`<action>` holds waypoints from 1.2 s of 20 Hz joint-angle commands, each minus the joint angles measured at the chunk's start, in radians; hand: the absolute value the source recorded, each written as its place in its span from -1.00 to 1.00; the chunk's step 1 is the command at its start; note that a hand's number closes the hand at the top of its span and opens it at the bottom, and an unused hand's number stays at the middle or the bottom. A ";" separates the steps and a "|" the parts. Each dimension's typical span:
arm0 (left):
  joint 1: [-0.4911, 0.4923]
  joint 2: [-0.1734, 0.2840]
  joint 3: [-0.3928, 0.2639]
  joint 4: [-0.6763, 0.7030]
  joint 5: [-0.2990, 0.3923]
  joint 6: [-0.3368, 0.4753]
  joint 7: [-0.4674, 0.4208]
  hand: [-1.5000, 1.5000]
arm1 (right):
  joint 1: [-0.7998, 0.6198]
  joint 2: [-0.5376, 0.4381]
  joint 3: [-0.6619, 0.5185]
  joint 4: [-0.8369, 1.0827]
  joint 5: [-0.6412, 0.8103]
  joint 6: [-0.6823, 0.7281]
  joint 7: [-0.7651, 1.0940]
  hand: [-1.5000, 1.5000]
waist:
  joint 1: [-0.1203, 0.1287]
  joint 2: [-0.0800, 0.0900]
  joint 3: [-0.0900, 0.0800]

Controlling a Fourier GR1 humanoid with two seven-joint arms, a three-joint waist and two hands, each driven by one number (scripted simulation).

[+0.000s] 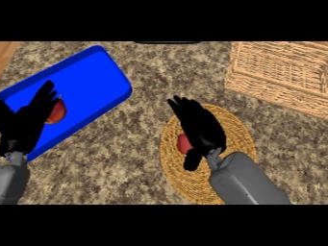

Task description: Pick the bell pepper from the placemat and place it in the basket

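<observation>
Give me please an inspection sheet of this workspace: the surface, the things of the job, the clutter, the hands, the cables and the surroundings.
Surface: speckled stone counter, with a strip of wood at the upper left.
Job's things: round woven placemat; red bell pepper on it, mostly hidden by the right hand; wicker basket at upper right, nothing seen inside.
Clutter: blue tray at left, holding a red item partly hidden by the left hand.
Hands: right hand over the pepper, fingers extended, not closed on it; left hand open over the tray.
Cables: nothing seen.
Surroundings: a dark object at the top edge, too cut off to identify.
</observation>
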 commanded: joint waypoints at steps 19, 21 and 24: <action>0.031 -0.034 0.107 -0.027 -0.062 -0.100 0.009 0.00 | 0.150 0.022 -0.110 -0.145 0.077 0.178 -0.161 -1.00 | -0.005 -0.002 0.000; 0.018 -0.078 0.084 -0.018 -0.084 -0.081 0.008 0.00 | 0.107 0.066 -0.100 0.056 0.149 0.057 -0.236 -1.00 | -0.001 -0.001 0.000; -0.018 -0.098 0.085 0.033 -0.108 -0.065 -0.016 0.00 | 0.144 0.084 -0.067 0.041 0.217 0.039 -0.176 -1.00 | -0.004 0.000 0.000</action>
